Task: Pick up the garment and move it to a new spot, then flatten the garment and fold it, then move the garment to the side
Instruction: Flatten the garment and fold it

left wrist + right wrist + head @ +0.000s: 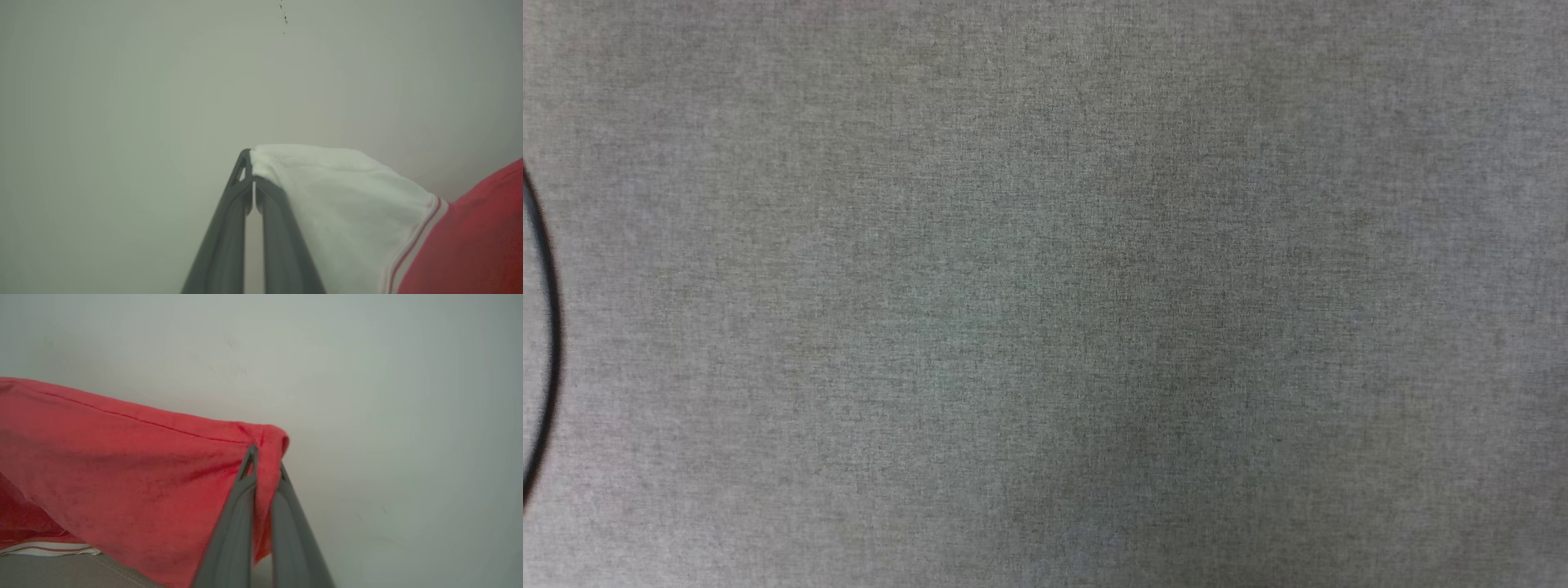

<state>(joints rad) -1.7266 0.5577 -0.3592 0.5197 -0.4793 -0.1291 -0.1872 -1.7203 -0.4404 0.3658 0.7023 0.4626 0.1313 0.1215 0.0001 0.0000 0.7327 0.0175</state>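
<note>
Open grey surface point(1045, 294), black arc point(554, 327) left

surface: grey woven cloth point(1045, 294) | left edge: thin black curved line point(554, 343) | behind, in the wrist views only: pale plain wall point(122, 102)

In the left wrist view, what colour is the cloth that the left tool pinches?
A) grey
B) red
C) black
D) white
D: the left tool is shut on a white part of the garment, with the red cloth off to one side.
</note>
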